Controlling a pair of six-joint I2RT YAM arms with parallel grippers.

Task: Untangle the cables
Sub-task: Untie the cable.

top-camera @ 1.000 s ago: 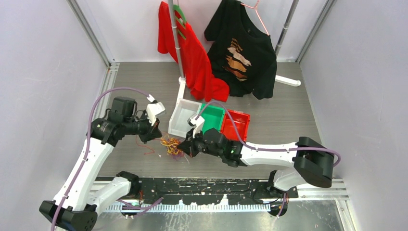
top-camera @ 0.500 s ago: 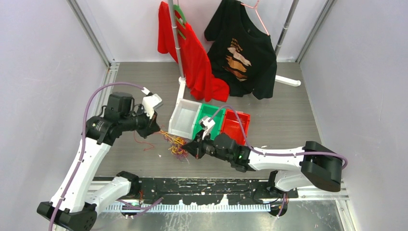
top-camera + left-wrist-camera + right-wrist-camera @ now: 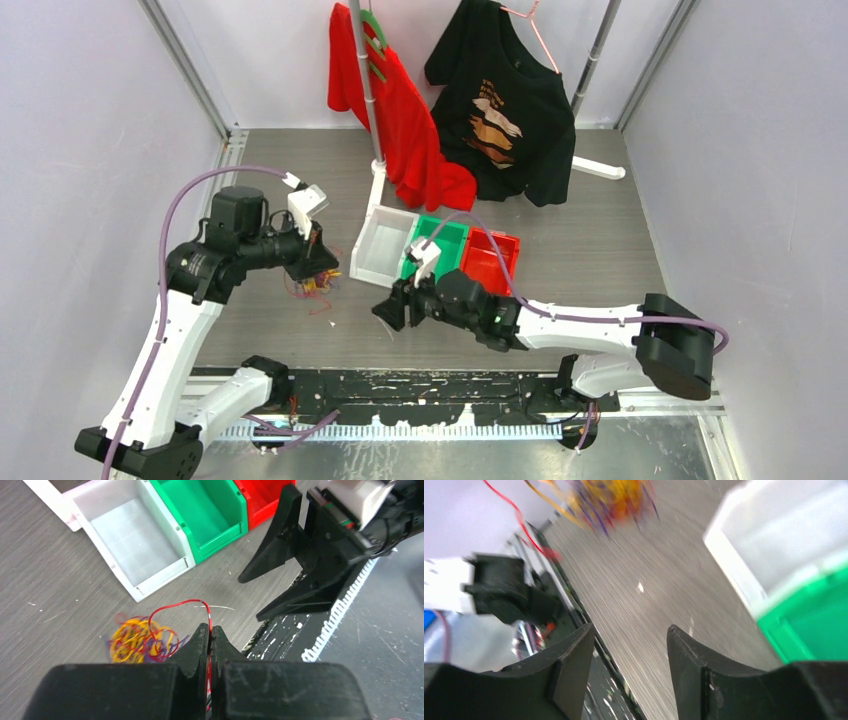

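Left hand (image 3: 210, 636) clenched on one red wire (image 3: 172, 605) of the cables (image 3: 140, 641); right hand (image 3: 630, 630) spread open, empty. We judge them light, limp, snag-prone: grip single strands near loose ends.

Both arms (image 3: 168, 345) have white links, black joints, lilac hoses (image 3: 163, 270) and black fingers (image 3: 569, 680).

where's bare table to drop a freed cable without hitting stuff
Widest free patch: table right of the red bin, up to the black shirt. Another lies behind the left hand, toward the red shirt. Crowded: between the left hand and white bin, where the cables are.
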